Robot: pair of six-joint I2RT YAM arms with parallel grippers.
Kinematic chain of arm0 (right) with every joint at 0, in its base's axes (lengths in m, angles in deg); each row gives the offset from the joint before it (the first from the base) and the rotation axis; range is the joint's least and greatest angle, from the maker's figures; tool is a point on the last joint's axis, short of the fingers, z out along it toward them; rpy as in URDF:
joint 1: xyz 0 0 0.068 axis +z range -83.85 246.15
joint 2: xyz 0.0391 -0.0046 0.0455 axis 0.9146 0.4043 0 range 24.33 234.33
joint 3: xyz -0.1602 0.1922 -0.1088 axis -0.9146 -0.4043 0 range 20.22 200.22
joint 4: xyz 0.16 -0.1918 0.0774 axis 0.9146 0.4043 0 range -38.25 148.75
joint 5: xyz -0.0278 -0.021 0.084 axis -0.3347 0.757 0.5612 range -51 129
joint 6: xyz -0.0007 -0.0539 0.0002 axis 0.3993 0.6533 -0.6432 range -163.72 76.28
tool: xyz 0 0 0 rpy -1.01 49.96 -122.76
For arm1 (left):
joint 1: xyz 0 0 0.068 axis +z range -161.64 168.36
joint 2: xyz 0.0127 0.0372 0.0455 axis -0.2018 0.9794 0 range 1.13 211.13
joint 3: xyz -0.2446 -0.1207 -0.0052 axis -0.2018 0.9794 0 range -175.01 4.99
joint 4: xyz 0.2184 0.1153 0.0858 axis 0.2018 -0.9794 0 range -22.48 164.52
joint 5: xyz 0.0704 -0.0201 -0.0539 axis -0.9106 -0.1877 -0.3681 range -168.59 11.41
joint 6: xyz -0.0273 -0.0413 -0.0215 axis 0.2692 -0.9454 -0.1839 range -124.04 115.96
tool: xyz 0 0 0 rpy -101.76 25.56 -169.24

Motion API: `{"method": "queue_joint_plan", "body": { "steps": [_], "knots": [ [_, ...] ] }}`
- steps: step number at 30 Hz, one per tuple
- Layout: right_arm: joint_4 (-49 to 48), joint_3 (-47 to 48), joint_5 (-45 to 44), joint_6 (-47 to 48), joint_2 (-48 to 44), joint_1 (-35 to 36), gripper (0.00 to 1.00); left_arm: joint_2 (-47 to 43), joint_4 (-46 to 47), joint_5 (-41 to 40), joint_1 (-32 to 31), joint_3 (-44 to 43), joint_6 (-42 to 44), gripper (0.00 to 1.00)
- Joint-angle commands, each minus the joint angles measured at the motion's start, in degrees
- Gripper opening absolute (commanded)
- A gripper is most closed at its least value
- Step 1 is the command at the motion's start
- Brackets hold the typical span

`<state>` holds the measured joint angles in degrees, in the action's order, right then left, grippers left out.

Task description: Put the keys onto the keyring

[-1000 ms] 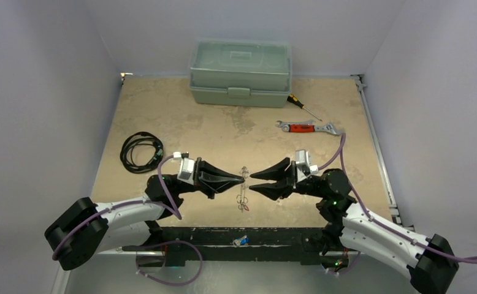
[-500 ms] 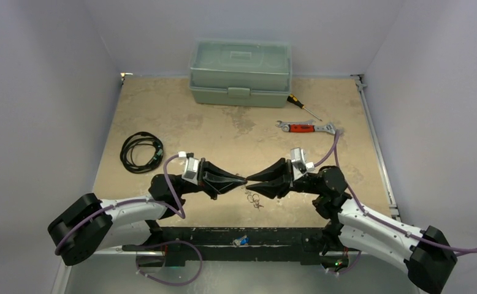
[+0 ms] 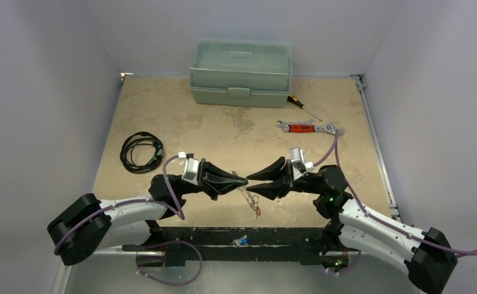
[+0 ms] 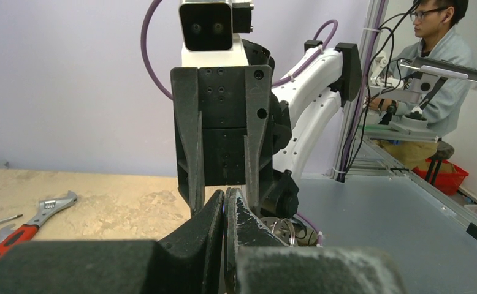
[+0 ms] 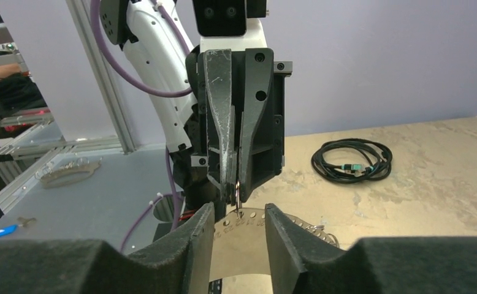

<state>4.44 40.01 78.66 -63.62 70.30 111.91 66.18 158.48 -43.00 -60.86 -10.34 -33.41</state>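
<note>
No writing, label, brand or number is legible in any view. The toolbox (image 3: pixel 240 72) at upper centre and the wrench (image 3: pixel 305 127) to its lower right carry no marks clear enough to read.

Tabletop (image 3: pixel 224 131) is noted as tan, mottled with paler patches. Toolbox (image 3: pixel 240 72) is recorded pale green. Wrench (image 3: pixel 305 127): silver, handle marked red. Coiled cable (image 3: pixel 141 152) is seen black. Keyring (image 3: pixel 252 201) is logged silver. Left arm (image 3: pixel 129 211) and right arm (image 3: pixel 377 229) are observed white with black joints.
</note>
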Motion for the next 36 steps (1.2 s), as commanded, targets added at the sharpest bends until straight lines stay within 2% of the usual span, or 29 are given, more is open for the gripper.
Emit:
{"method": "queue_joint_plan", "body": {
  "steps": [1,4,8,17,31,36],
  "knots": [
    [3.23,2.38,0.04,1.95,-3.53,0.30,0.42,-2.07,17.91,-0.87,-0.20,-2.16,0.55,0.00],
    [4.46,2.19,0.05,1.84,-5.89,0.30,0.43,-2.48,17.90,-0.86,-0.19,-2.01,0.42,0.00],
    [6.24,1.83,-1.07,2.33,-7.62,0.30,0.37,-3.00,17.96,-0.64,-0.20,-2.17,0.06,0.00],
    [4.57,3.36,-0.73,1.85,-2.93,0.30,0.35,-2.16,17.90,-0.65,-0.27,-2.81,-0.56,0.00],
    [3.62,4.95,-1.27,2.06,-0.72,0.32,0.32,-0.45,17.89,0.06,-0.44,-3.35,-0.65,0.00],
    [3.46,5.15,-1.04,2.06,-0.48,0.30,0.25,0.04,17.90,0.15,-0.53,-3.46,-0.57,0.00]
  ]
}}
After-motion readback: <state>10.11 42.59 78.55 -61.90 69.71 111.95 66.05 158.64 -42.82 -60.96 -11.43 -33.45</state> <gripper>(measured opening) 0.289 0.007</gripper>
